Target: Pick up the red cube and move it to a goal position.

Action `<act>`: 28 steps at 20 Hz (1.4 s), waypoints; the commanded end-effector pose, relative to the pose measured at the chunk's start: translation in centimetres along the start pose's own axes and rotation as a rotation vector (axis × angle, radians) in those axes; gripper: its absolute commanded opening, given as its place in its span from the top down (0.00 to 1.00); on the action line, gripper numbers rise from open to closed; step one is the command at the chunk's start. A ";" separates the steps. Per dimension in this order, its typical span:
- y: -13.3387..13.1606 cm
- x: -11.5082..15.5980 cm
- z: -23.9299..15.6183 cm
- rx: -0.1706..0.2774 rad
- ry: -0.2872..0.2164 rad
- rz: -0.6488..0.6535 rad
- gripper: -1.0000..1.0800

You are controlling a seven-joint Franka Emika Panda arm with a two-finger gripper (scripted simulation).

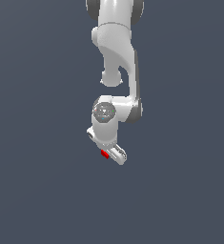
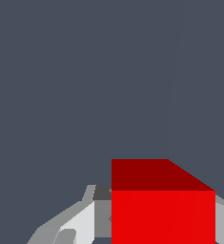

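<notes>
The red cube (image 1: 104, 153) is tiny and bright red, and sits at the tip of my white gripper (image 1: 110, 154) in the exterior view. In the wrist view the red cube (image 2: 163, 214) fills the space between the two grey-white fingers (image 2: 80, 223), whose pads press against its sides. The gripper is shut on the cube. The white arm (image 1: 116, 52) reaches in from the top of the exterior view and hides part of the gripper. I cannot tell how high the cube is above the surface.
A plain dark grey-blue surface (image 1: 37, 167) fills both views. No other object or marker shows on it.
</notes>
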State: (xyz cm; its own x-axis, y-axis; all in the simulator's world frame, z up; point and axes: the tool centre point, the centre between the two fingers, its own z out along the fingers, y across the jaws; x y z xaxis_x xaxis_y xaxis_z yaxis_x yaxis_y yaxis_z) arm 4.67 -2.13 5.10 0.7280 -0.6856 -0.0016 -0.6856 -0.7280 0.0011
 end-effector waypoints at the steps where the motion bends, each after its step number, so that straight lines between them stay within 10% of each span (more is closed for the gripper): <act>1: 0.1 -1.0 -1.4 0.001 0.001 0.000 1.00; 28: 1.5 -15.1 -21.2 0.000 0.003 0.000 1.00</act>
State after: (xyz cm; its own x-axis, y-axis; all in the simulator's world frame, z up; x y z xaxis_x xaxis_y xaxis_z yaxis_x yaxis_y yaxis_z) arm -6.85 6.81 25.43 0.7284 -0.6851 0.0008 -0.6851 -0.7284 0.0000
